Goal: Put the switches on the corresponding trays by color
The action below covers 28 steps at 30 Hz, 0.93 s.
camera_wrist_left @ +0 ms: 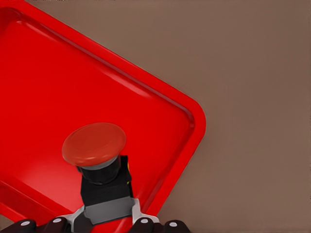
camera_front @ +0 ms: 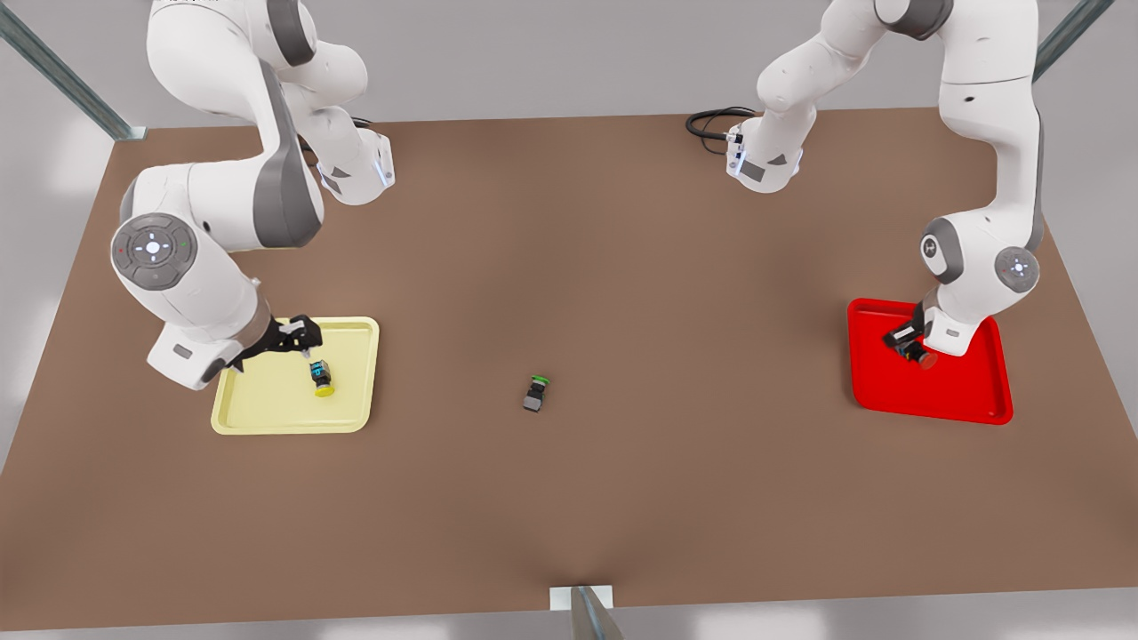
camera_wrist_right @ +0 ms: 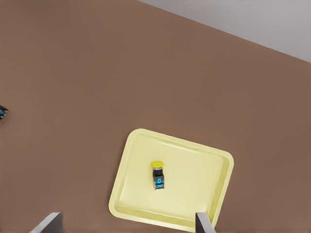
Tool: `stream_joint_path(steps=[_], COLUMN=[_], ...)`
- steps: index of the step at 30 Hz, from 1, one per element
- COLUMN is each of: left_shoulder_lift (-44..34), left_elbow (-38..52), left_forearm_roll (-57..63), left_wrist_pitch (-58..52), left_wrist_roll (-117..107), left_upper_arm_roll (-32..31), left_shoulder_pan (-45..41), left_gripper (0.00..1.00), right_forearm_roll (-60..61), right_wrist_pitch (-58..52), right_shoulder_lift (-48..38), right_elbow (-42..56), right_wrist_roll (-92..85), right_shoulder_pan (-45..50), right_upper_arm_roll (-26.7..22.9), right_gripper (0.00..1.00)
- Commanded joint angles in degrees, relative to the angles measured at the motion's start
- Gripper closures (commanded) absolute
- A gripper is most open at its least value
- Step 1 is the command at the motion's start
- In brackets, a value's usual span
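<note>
Left claw [camera_front: 909, 342] gripping red switch [camera_wrist_left: 95, 145] over red tray [camera_wrist_left: 160, 87]

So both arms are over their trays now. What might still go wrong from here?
The left gripper holds the red switch over the red tray; released tilted, it may roll toward the rim. The green switch lies on the table with no green tray for it.

Front cam: high, looks down over whole bench [camera_front: 569, 498]. Left wrist cam: close on red tray [camera_wrist_left: 43, 87]. Right wrist cam: higher above yellow tray [camera_wrist_right: 194, 179].
</note>
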Motion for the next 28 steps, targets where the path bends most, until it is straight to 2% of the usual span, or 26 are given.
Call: stream_joint_path(steps=[1,8,11,14,17,18,20,21,25,28], left_shoulder_lift=[0.0,-2.5,-5.3,-6.0,-6.1,-6.2,-10.5,-12.0,-12.2,-12.2], left_elbow=[0.0,0.0,3.0,14.6,28.6,32.7,33.4,33.4,39.9,40.3], left_forearm_roll=[-7.0,-7.2,-7.5,-7.2,-1.7,-1.7,-3.4,-3.5,-4.6,-6.5], left_wrist_pitch=[0.0,-1.8,-9.9,-25.7,-41.9,-47.3,-49.7,-51.2,-58.4,-59.9], left_wrist_roll=[0.4,-0.1,-3.9,-13.5,-13.5,-11.5,-3.4,-1.2,4.4,5.8], left_upper_arm_roll=[0.0,-5.6,-11.8,-22.0,-25.2,-24.5,1.8,10.9,18.8,20.2], left_shoulder_pan=[0.0,-0.3,-0.3,-0.6,-1.9,-2.0,-23.0,-29.4,-34.3,-35.0], left_gripper=[0.0,0.0,0.0,0.0,0.0,0.0,0.0,0.0,0.0,0.0], right_forearm_roll=[0.0,0.0,0.0,-0.2,-0.2,-0.2,-0.2,-0.2,-0.2,-0.2], right_wrist_pitch=[0.0,-0.1,0.0,0.0,0.0,0.0,0.7,0.9,1.1,1.1], right_shoulder_lift=[0.0,0.1,0.1,0.3,0.2,0.2,0.3,0.3,0.3,0.3], right_elbow=[0.0,0.0,0.0,0.0,0.0,0.0,-0.1,-0.2,-0.3,-0.3], right_wrist_roll=[0.0,0.0,0.0,0.0,0.0,0.1,0.1,0.1,0.1,0.1], right_shoulder_pan=[0.0,0.0,0.0,-0.2,-0.2,-0.2,-0.3,-0.2,-0.3,-0.3], right_upper_arm_roll=[0.0,0.0,0.0,-0.1,0.0,-0.1,-0.1,-0.1,-0.1,-0.1], right_gripper=[0.0,0.0,0.0,0.0,0.0,0.0,0.0,0.0,0.0,0.0])
